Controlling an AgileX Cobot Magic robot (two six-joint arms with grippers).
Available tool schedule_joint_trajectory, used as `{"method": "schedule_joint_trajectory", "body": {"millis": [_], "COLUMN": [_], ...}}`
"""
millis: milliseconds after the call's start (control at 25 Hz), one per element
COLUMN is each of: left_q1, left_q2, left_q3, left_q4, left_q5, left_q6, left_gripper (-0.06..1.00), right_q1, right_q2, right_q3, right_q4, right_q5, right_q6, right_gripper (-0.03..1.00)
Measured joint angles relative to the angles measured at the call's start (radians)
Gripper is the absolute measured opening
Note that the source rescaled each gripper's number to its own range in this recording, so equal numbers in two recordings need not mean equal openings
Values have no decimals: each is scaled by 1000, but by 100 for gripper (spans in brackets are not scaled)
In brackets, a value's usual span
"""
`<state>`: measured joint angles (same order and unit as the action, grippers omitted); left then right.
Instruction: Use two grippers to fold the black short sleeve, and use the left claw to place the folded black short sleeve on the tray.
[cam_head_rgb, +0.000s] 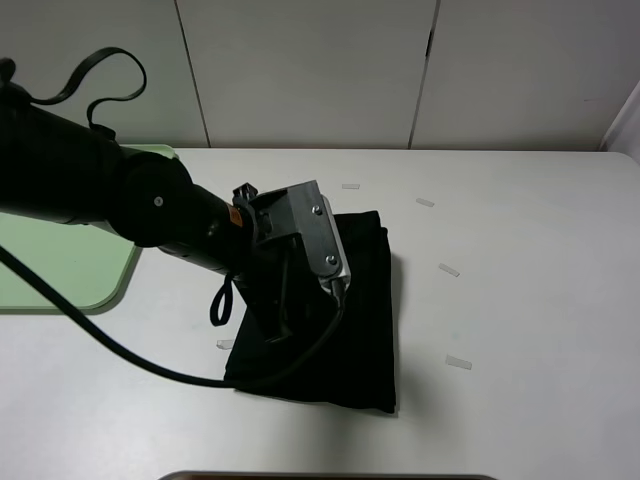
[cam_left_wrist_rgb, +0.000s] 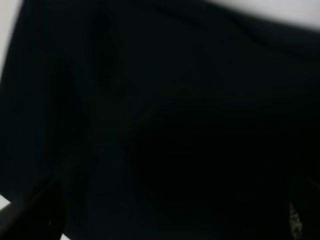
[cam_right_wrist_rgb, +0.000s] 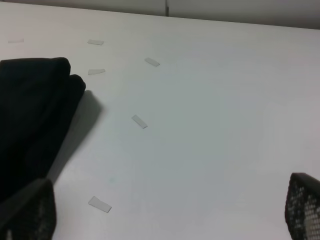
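Observation:
The black short sleeve (cam_head_rgb: 365, 300) lies folded into a compact rectangle in the middle of the white table. My left arm reaches in from the left and my left gripper (cam_head_rgb: 283, 310) is lowered onto the shirt's left half. In the left wrist view dark fabric (cam_left_wrist_rgb: 175, 100) fills the picture, and the left gripper (cam_left_wrist_rgb: 162, 220) has its fingers wide apart at the frame's lower corners, open. The pale green tray (cam_head_rgb: 60, 260) sits at the left edge, partly hidden behind the arm. My right gripper (cam_right_wrist_rgb: 170, 215) is open over bare table beside the shirt's folded edge (cam_right_wrist_rgb: 35, 110).
Several small tape marks (cam_head_rgb: 448, 270) dot the table (cam_head_rgb: 520, 300) to the right of the shirt. A black cable (cam_head_rgb: 150, 365) loops from the left arm across the table in front of the tray. White wall panels stand behind.

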<state>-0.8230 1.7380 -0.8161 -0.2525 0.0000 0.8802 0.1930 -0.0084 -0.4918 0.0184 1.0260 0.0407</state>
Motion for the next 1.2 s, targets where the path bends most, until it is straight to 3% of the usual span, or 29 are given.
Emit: {"method": "schedule_joint_trajectory", "body": {"millis": [240, 480, 720, 1200], "left_q1": [-20, -107, -164, -191], "left_q2": [59, 118, 127, 102], "left_q3": [10, 10, 10, -15], "left_q4": [28, 30, 28, 26], "left_q5": [-36, -134, -162, -185], "left_q6": [-9, -63, -94, -357], "left_gripper": [87, 87, 87, 87], "right_q1": [0, 0, 0, 0], "right_q2": [0, 0, 0, 0], "right_q3": [0, 0, 0, 0], "right_q4": [0, 0, 0, 0], "right_q5": [0, 0, 0, 0], "right_q6": [0, 0, 0, 0], "right_gripper": [100, 100, 100, 100]}}
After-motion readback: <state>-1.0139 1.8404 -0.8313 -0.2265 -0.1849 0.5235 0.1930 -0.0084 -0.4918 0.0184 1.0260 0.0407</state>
